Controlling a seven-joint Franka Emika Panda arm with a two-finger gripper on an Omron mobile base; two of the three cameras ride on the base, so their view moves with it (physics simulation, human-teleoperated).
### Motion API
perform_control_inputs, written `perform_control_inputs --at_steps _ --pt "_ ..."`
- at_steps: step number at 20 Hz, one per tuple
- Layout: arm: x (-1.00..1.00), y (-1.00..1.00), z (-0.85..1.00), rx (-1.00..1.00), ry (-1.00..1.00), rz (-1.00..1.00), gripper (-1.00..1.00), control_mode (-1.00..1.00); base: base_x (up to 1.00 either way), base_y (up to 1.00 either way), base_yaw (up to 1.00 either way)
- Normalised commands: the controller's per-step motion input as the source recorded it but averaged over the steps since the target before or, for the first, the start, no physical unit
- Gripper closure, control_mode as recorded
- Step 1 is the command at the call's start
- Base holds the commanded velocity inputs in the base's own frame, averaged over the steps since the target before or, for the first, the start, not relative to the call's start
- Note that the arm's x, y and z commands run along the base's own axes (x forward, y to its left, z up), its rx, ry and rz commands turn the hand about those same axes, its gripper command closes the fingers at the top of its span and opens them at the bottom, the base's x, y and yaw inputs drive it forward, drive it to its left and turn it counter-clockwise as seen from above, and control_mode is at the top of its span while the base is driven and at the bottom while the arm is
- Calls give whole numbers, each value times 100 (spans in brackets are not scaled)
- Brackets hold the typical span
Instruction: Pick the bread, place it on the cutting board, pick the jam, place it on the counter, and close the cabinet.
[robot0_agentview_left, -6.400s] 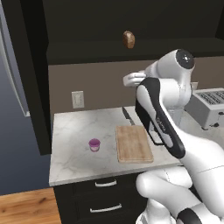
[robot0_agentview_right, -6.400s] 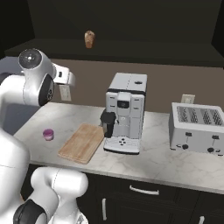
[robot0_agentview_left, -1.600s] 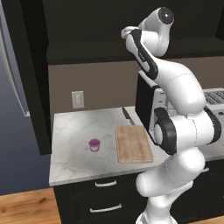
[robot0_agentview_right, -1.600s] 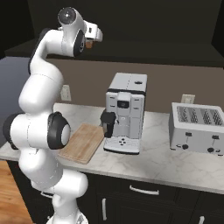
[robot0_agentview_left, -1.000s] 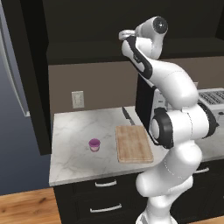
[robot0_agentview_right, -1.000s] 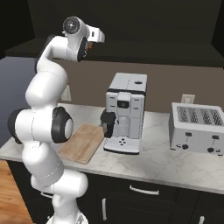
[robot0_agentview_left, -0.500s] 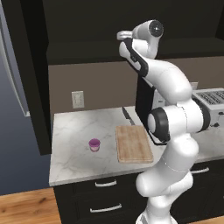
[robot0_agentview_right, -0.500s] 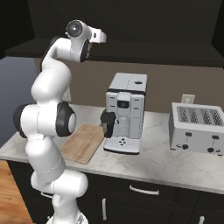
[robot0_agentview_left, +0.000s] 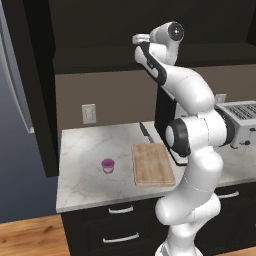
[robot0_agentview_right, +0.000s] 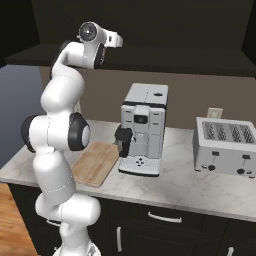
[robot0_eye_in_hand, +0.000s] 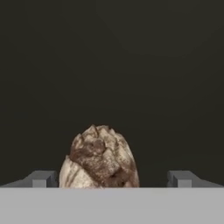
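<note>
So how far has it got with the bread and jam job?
Nothing looks finished yet. The cutting board lies bare. In hand: the gripper is up in the cabinet, open, its tips either side of the bread. The jam already sits on the counter. Left: moving the bread, closing the cabinet.

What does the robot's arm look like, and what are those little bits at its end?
The arm is glossy white, built from fat rounded segments, with dark round discs at its joints. No cables show. At its end, the tool has two small grey fingertips, blocky and square-edged in the hand view.
</note>
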Motion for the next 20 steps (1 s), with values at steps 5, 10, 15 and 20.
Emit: perform_control_inputs --at_steps 5,10,15,20 --pt "18 0 0 0 0 0 -100 -100 0 0 0" --pt "14 0 0 0 0 0 -100 -100 0 0 0" --pt "0 0 0 -2 0 0 100 -100 0 0 0" --pt "0 0 0 0 0 0 100 -100 0 0 0"
